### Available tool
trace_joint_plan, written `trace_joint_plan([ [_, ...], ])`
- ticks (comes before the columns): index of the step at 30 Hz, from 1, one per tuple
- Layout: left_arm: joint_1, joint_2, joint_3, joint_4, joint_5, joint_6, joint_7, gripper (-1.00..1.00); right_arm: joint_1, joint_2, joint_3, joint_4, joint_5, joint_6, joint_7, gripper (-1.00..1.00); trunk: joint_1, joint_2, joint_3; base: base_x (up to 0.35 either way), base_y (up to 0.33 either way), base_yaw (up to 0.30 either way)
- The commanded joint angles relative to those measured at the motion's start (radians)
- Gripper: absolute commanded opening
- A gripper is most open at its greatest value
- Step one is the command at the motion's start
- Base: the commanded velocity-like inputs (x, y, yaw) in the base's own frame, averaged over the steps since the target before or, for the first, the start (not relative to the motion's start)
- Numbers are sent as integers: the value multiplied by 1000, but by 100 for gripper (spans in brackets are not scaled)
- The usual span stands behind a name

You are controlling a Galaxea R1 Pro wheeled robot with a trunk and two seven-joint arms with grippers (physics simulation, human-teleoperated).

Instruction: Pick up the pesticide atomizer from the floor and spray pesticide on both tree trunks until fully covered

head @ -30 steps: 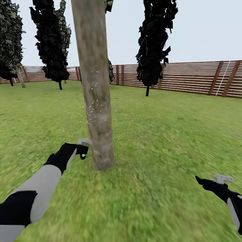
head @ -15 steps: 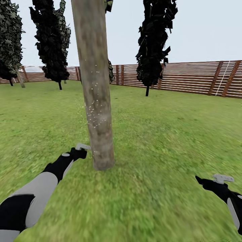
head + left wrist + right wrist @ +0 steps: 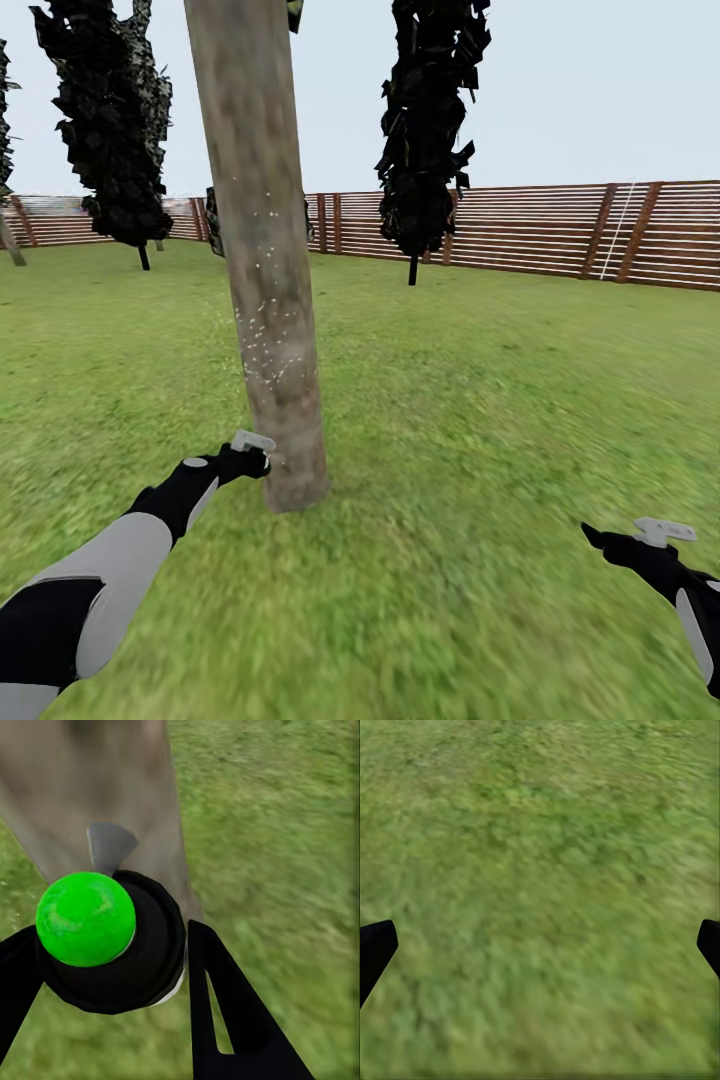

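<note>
A thick beige-grey tree trunk rises from the grass floor, dotted with white specks of spray at mid height. My left gripper is shut on the pesticide atomizer, low beside the trunk's base, with the light grey spray head close to the bark. In the left wrist view the black bottle carries a green ball and sits between my black fingers, its grey nozzle facing the trunk. My right gripper hangs open over grass at the lower right, its fingertips spread wide.
Two near-black thin-trunked trees stand further back on the lawn. A brown slatted fence closes the garden at the rear. A pale slanted trunk shows at the far left edge. Open grass stretches to the right.
My left arm dropped and reached lower along the trunk with the atomizer. The camera has since turned right, shifting the whole picture left. The right arm kept its pose.
</note>
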Motion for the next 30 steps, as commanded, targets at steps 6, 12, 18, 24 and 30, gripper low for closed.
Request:
trace_joint_plan([
  [6, -1, 0, 3, -4, 0, 6, -8, -100, 0, 0, 0, 0, 0, 0, 0, 100, 0, 0, 0, 0, 0, -1],
  [12, -3, 0, 2, -49, -1, 134, -40, -100, 0, 0, 0, 0, 0, 0, 0, 100, 0, 0, 0, 0, 0, 0],
  [18, -2, -2, -1, -63, -1, 162, -43, -100, 0, 0, 0, 0, 0, 0, 1, 100, 0, 0, 0, 0, 0, 0],
  [24, -1, 0, -2, 29, -3, 161, -42, -100, 0, 0, 0, 0, 0, 0, 1, 100, 0, 0, 0, 0, 0, 0],
  [30, -1, 0, -3, 107, -5, 155, -39, -100, 0, 0, 0, 0, -1, 0, 1, 100, 0, 0, 0, 0, 0, 0],
])
